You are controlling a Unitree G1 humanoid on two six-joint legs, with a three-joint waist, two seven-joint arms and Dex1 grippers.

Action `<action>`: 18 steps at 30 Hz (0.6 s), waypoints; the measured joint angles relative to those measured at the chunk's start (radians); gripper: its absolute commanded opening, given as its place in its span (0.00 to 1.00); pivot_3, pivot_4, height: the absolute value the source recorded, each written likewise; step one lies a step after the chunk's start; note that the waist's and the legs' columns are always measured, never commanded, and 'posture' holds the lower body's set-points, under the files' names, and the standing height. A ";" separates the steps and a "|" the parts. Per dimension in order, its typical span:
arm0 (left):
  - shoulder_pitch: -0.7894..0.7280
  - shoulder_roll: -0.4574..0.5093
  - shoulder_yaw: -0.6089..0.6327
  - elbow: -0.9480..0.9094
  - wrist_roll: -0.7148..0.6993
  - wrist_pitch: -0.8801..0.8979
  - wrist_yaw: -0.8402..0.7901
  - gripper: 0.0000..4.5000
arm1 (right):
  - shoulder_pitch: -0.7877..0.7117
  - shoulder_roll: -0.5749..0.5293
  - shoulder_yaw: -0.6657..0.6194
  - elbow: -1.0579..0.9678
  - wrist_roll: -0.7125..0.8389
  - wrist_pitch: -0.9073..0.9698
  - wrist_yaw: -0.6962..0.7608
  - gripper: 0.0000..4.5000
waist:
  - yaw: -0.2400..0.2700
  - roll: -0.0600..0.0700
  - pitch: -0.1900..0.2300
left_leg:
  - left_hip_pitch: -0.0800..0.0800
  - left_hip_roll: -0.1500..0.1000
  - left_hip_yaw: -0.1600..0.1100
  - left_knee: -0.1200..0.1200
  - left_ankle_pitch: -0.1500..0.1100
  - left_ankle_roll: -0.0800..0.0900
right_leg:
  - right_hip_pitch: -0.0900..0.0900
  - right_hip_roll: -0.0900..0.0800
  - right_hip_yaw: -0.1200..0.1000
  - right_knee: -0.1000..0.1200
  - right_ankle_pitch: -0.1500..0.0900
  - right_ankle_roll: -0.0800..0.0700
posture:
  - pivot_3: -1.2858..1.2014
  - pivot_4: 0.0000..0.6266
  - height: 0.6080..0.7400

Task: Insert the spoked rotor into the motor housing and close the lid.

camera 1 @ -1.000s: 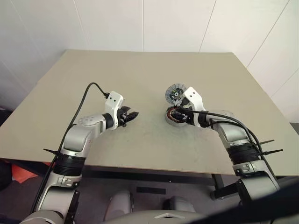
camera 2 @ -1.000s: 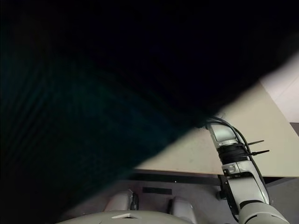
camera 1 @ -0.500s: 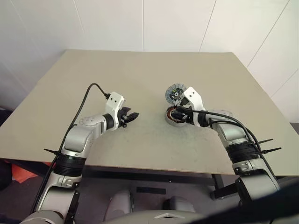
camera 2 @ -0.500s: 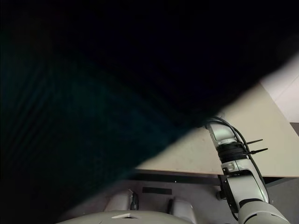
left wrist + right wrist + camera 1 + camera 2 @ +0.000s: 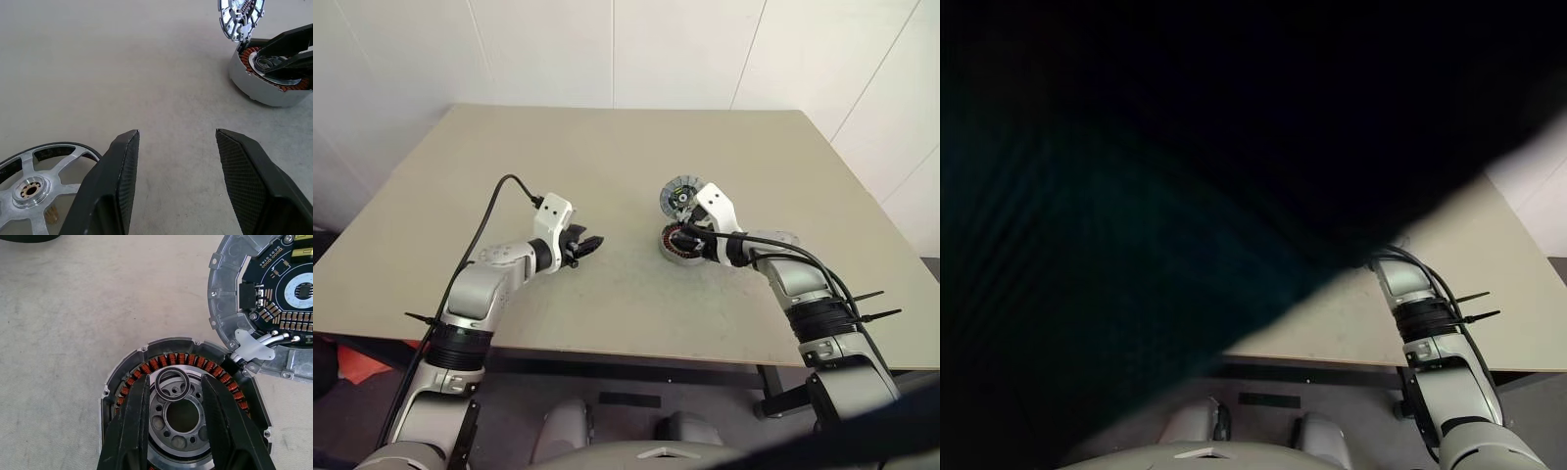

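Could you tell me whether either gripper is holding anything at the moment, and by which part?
The right gripper holds nothing, its fingers open either side of a small metal ring in the motor housing; the left gripper holds nothing.

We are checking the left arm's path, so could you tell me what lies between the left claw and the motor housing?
Only bare table lies between the left claw and the motor housing, as the left wrist view shows.
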 measured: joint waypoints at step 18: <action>0.000 0.005 0.000 0.010 0.000 -0.008 0.003 0.58 | 0.002 -0.010 0.010 0.000 -0.015 -0.033 0.002 0.13 | 0.000 0.000 0.000 | 0.000 0.000 0.000 0.000 0.000 0.000 | 0.000 0.000 0.000 0.000 0.000 0.000 | 0.52 0.00 1.00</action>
